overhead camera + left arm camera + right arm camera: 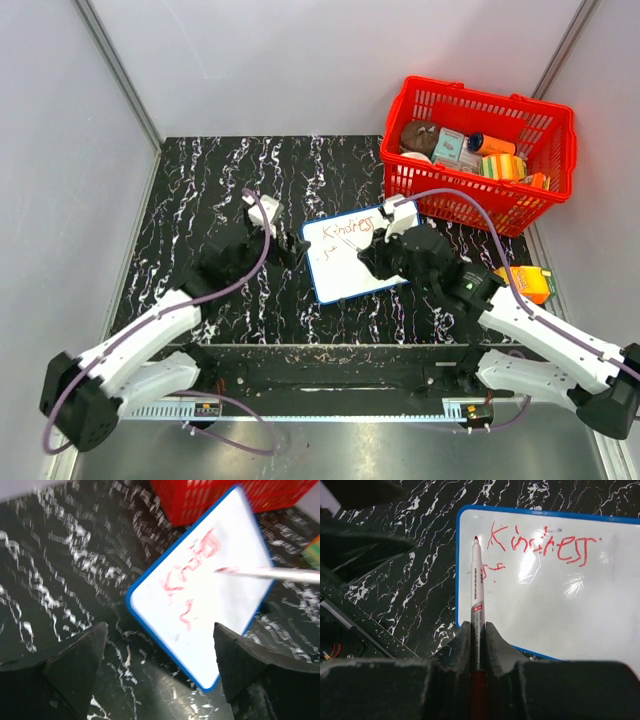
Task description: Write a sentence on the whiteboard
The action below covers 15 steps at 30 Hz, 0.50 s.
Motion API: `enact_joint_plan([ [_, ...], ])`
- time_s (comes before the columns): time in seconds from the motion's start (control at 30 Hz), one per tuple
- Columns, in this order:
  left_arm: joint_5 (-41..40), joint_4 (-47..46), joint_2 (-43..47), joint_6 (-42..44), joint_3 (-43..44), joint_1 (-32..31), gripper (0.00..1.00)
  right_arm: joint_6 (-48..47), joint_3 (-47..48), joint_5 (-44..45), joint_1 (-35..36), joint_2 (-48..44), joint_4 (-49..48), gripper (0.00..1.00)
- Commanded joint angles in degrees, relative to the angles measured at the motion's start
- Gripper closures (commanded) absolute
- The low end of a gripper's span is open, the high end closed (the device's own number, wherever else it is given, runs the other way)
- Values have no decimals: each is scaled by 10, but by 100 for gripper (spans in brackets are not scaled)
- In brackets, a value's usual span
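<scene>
The whiteboard lies tilted on the black marble table, just in front of the red basket. Its red sentence reads roughly "Kindness", with a few short strokes of a second line below it. My right gripper is shut on a red marker, whose tip is at the board's upper left, beside the "K". My left gripper is open and empty, high over the table at the board's left edge, with the board's near corner seen between its fingers. The marker also shows in the blurred left wrist view.
A red plastic basket with several packaged items stands at the back right, close behind the board. An orange carton lies on the table to the right of my right arm. Grey walls close in the table's left, right and back sides.
</scene>
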State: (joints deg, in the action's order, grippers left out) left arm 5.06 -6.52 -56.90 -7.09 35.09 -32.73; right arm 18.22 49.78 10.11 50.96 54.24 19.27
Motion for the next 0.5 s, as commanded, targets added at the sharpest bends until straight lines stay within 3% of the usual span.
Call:
enact_joint_plan([
  [0.0,-98,152,63,44,106,-80,10,-27,56,-118,-37,35,-9,100],
  [0.17,-102,294,55,137,204,-170,8,-35,86,-314,-120,75,-4,100],
  [0.3,-77,326,29,218,222,-237,6,-31,103,-442,-143,90,2,100],
  [0.47,-18,337,-29,281,244,-256,6,-28,103,-487,-150,80,2,100],
])
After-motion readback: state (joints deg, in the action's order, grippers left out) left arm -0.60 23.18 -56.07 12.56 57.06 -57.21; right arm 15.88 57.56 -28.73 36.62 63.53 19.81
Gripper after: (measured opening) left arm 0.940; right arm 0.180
